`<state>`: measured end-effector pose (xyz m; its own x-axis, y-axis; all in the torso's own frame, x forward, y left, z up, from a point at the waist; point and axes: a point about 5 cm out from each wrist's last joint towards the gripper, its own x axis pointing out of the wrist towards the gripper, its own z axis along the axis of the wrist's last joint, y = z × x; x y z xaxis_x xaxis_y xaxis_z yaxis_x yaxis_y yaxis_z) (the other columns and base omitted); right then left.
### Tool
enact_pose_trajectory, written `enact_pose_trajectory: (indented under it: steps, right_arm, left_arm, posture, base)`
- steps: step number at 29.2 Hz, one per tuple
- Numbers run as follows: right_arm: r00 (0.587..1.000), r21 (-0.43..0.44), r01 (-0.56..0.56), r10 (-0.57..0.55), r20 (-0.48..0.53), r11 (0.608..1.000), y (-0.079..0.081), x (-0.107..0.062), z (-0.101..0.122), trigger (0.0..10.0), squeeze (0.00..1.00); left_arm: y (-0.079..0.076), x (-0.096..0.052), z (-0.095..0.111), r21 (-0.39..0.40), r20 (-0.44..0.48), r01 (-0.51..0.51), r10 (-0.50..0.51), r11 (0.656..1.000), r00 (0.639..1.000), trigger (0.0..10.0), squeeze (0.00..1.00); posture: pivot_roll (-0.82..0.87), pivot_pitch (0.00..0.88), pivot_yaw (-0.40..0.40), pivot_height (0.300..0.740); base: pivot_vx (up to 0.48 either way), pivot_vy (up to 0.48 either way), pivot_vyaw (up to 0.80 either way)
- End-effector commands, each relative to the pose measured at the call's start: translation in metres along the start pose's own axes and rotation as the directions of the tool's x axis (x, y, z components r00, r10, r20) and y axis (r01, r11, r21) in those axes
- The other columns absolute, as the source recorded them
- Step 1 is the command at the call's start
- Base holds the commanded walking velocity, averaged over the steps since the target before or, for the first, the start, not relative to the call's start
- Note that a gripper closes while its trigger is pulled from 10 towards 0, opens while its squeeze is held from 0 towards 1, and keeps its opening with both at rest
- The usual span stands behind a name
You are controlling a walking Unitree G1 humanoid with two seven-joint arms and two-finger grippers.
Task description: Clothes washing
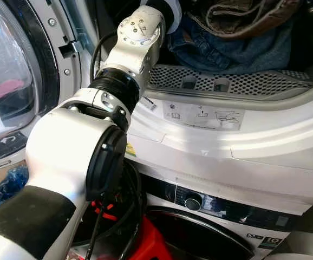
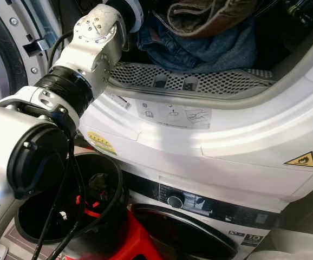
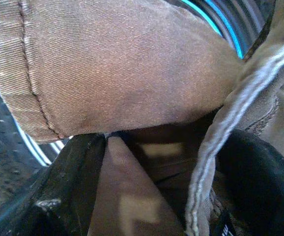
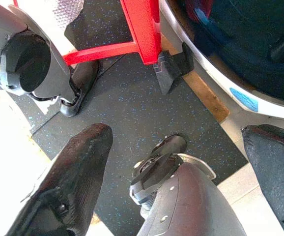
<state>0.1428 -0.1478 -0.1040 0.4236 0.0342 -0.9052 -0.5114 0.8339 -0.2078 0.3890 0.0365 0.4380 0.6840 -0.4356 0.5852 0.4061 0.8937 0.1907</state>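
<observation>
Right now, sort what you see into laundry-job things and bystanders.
Job:
- brown garment, between the left claw's fingers
- blue jeans in the upper drum
- upper machine's open door
- lower washer

Bystanders:
- black bin
- red stand
- right claw, idle above the floor

Silver left arm (image 1: 64, 157), black joints, black cables (image 1: 99, 227).

Both eye views look down into the dryer drum (image 1: 237, 81); wrist views sit close.
</observation>
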Motion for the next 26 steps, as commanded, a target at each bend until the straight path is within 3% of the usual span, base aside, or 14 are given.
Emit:
enact_pose_trajectory:
  steps: [1,6,13,17,21,26]
  right_arm:
    - [0.983,0.023,-0.086,0.088,-0.163,0.996,0.029,-0.007,-0.042,10.0,0.0]
    - [0.983,0.027,-0.081,0.084,-0.163,0.996,0.029,-0.007,-0.042,10.0,0.0]
    - [0.984,0.021,-0.077,0.079,-0.162,0.997,0.028,-0.007,-0.041,10.0,0.0]
    - [0.984,0.018,-0.076,0.078,-0.16,0.997,0.028,-0.006,-0.04,10.0,0.0]
    - [0.985,0.014,-0.077,0.078,-0.155,0.997,0.028,-0.006,-0.038,10.0,0.0]
    - [0.985,0.011,-0.078,0.079,-0.154,0.997,0.028,-0.006,-0.038,10.0,0.0]
  left_arm:
    - [-0.004,0.0,0.0,-0.039,0.013,0.062,-0.062,0.997,0.998,10.0,0.0]
    - [-0.014,0.0,0.001,-0.084,0.052,0.153,-0.149,0.985,0.988,10.0,0.0]
    - [-0.01,-0.002,0.006,-0.129,0.125,0.159,-0.143,0.979,0.982,10.0,0.0]
    - [-0.001,-0.002,0.011,-0.097,0.142,0.095,-0.081,0.991,0.987,10.0,0.0]
    - [0.031,-0.006,0.013,-0.091,0.091,-0.081,0.09,0.992,0.992,10.0,0.0]
    - [0.048,-0.012,0.008,-0.082,0.042,-0.155,0.159,0.984,0.986,10.0,0.0]
  posture:
    - [-0.1,0.064,0.168,0.74]
    - [-0.12,0.063,0.172,0.74]
    - [-0.11,0.06,0.17,0.74]
    - [-0.11,0.058,0.17,0.74]
    - [-0.11,0.047,0.175,0.74]
    - [-0.12,0.042,0.177,0.74]
  base:
    - [0.0,0.0,0.0]
    - [0.0,0.0,0.0]
    - [0.0,0.0,0.0]
    - [0.0,0.0,0.0]
    - [0.0,0.0,0.0]
    - [0.0,0.0,0.0]
